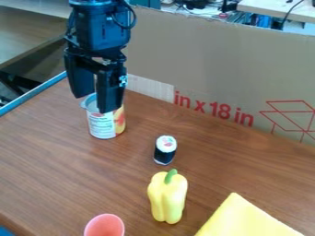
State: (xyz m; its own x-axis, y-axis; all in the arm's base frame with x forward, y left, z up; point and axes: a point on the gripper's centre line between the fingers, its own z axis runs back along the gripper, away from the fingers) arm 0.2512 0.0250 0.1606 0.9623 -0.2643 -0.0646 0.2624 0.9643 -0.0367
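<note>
The black gripper [94,103] hangs at the upper left, pointing down, its two fingers spread apart with a gap between them. Just beneath and behind it stands an upright can [102,125] with a white and orange-yellow label; one finger hides part of its top. Whether the fingers touch the can, I cannot tell. Right of the can, a small sushi roll toy [164,150] with a white top and dark side stands on the table. Below that is a yellow bell pepper [167,197] with a green stem.
A pink cup [104,226] is cut off by the bottom edge of the picture. At the lower right lies a flat yellow piece [246,219]. A cardboard wall [209,60] with red print closes off the back, and a blue edge [31,94] runs along the left.
</note>
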